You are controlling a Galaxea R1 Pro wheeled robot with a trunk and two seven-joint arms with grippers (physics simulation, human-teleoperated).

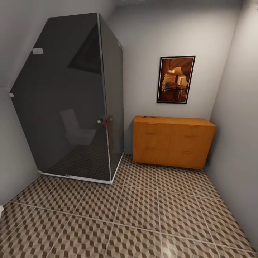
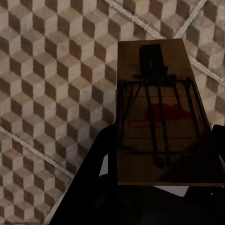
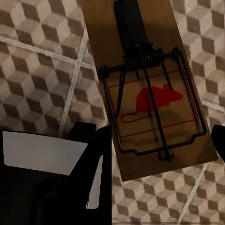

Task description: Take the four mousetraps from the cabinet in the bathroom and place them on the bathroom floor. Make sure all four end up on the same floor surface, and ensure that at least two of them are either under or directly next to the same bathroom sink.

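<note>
Left wrist view: one mousetrap clamped between the left fingers, above the bathroom floor. Right wrist view: a second mousetrap, red mouse print, no text, between the right fingers. Head view: cabinet; small dark items on top, possibly traps.

Soft even light, shadowed left wrist view.

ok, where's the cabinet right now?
In the head view the cabinet stands against the far wall at centre-right, under the framed picture and right of the dark glass shower enclosure, on the cube-pattern floor.
</note>
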